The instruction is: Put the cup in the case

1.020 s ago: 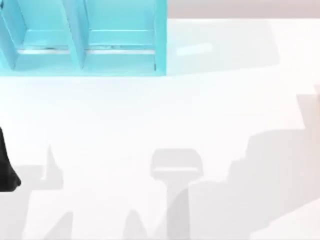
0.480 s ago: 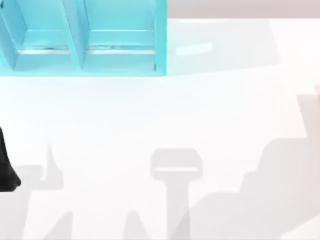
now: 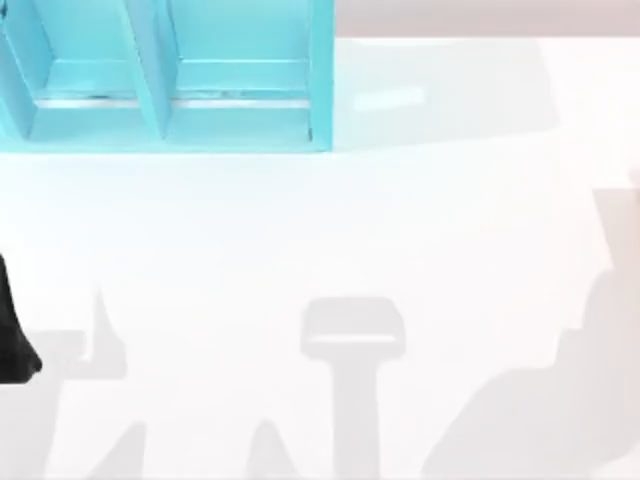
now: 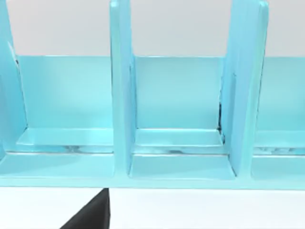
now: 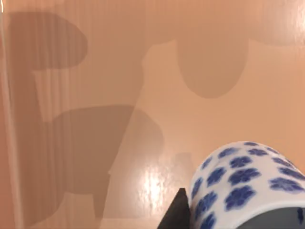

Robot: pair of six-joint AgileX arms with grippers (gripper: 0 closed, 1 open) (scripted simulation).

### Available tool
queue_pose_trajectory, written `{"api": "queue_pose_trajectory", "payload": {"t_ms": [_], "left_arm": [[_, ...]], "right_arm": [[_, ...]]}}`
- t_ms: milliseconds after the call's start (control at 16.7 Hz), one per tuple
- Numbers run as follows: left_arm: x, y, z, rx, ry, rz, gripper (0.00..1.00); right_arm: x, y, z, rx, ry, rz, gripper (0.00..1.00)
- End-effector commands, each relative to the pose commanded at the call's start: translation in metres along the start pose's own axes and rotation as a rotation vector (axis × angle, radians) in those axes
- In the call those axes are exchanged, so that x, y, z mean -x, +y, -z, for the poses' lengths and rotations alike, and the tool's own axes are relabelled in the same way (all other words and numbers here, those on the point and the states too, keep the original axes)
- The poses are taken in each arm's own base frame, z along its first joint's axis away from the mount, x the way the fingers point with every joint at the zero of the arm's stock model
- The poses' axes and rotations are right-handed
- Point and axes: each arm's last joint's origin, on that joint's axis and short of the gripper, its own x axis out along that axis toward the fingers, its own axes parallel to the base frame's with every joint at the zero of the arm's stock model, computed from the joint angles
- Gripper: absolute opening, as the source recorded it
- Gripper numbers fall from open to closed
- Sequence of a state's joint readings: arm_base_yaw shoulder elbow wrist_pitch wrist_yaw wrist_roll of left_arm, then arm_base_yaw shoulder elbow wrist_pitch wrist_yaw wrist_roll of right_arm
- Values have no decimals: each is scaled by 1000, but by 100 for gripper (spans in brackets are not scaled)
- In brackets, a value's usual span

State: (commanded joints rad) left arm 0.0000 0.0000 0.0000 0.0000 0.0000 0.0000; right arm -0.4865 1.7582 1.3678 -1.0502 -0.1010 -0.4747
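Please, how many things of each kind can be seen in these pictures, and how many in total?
Cup, white with blue flowers: 1
Case, turquoise with dividers: 1
Table: 1
Total: 3

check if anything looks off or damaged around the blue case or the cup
Nothing stands out. The turquoise case with vertical dividers stands square at the table's far left, compartments bare. The white cup with blue flowers looks intact, close by a dark right gripper finger.
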Motion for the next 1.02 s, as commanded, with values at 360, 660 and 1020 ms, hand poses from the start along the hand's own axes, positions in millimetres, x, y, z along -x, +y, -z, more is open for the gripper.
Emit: {"api": "queue_pose_trajectory", "payload": {"t_ms": [360, 660, 1020], "left_arm": [[0, 0, 0, 0, 0, 0, 100], [0, 0, 0, 0, 0, 0, 100], [0, 0, 0, 0, 0, 0, 100]], "right_arm": [[-2, 0, 1, 0, 1, 0, 15], [-2, 0, 1, 0, 1, 0, 53], [-2, 0, 1, 0, 1, 0, 98]]}}
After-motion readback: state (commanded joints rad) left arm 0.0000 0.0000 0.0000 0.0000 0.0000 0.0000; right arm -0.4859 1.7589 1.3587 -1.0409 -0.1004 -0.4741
